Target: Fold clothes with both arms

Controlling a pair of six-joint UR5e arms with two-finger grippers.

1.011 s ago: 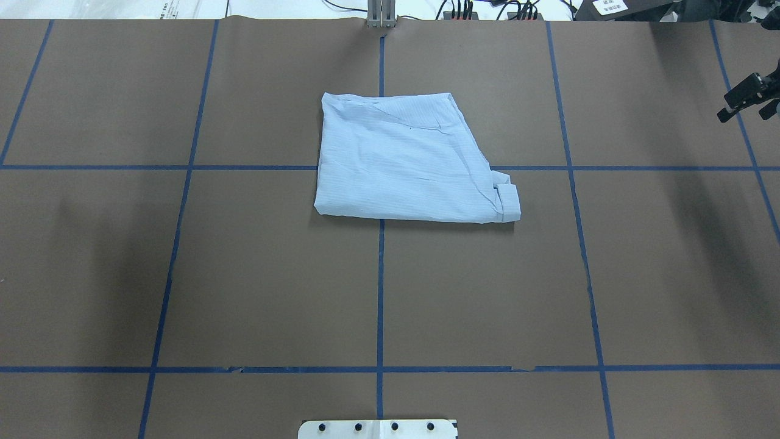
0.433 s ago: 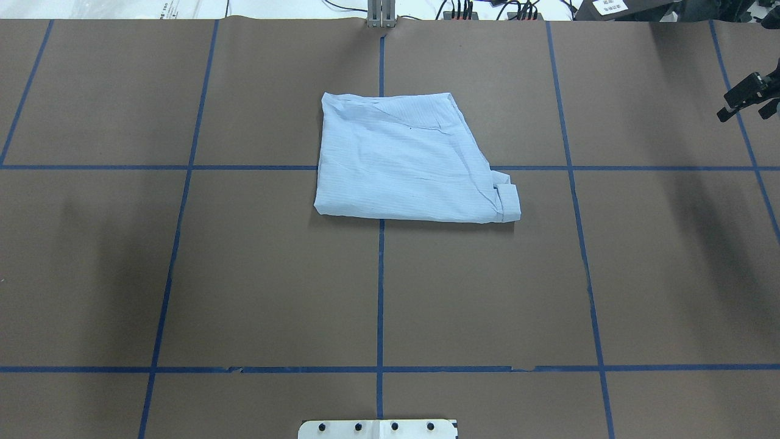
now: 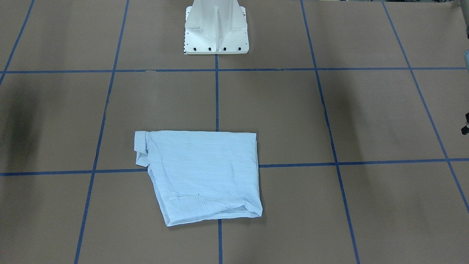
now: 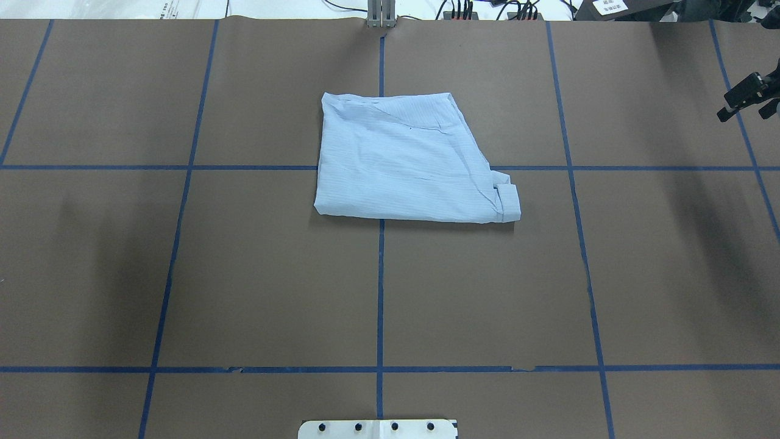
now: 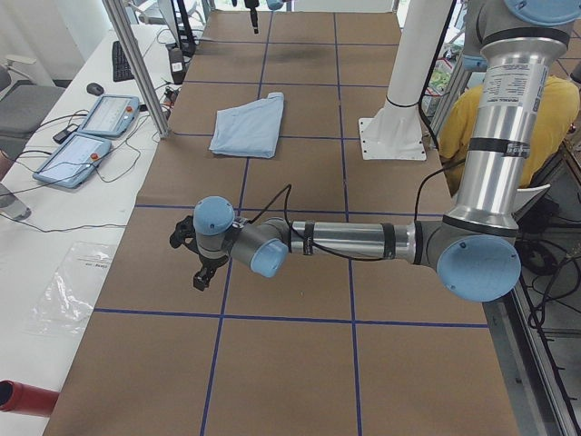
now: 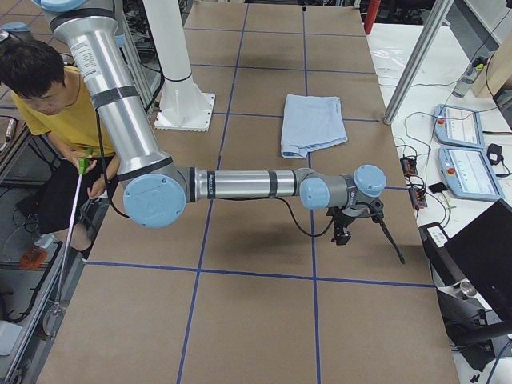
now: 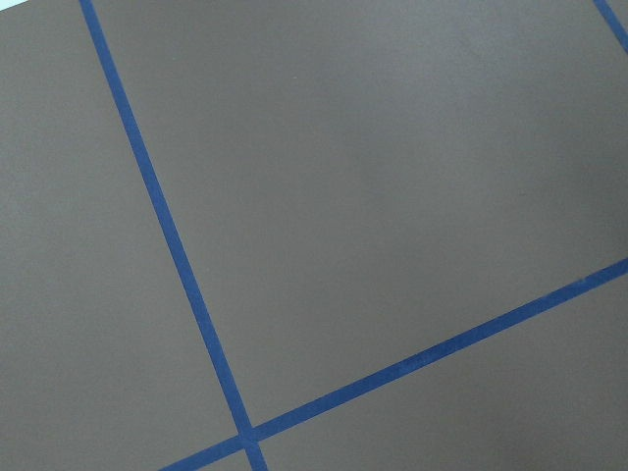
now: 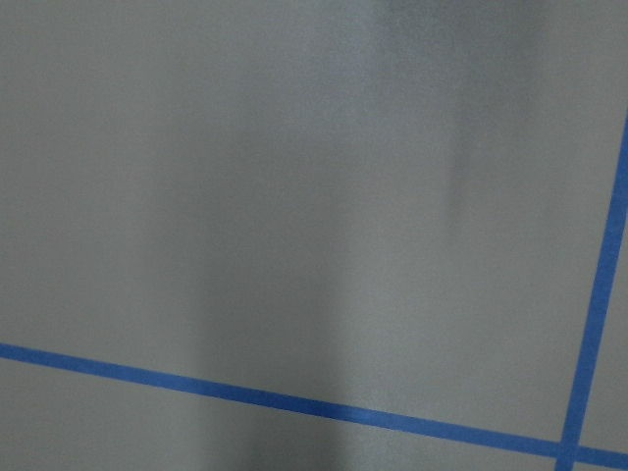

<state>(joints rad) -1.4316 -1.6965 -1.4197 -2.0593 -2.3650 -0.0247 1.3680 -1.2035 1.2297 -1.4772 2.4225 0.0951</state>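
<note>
The light blue striped shirt [image 4: 409, 164] lies folded into a rough rectangle in the far middle of the table, with a cuff sticking out at its near right corner [image 4: 509, 202]. It also shows in the front view [image 3: 201, 174] and both side views [image 5: 250, 125] [image 6: 312, 124]. My right gripper [image 4: 744, 111] hovers at the far right edge of the table, well away from the shirt, empty, its two black fingers apart. My left gripper [image 5: 201, 269] hangs over the left end of the table, far from the shirt; it is open.
The table is covered in brown paper [image 4: 274, 274] with a grid of blue tape lines. The white pedestal base [image 3: 216, 27] stands at the near middle edge. Tablets and cables [image 5: 95, 136] lie past the far edge. A person in yellow [image 6: 56, 104] sits behind the robot.
The shirt has not moved. My right gripper has barely shifted at the right edge.
</note>
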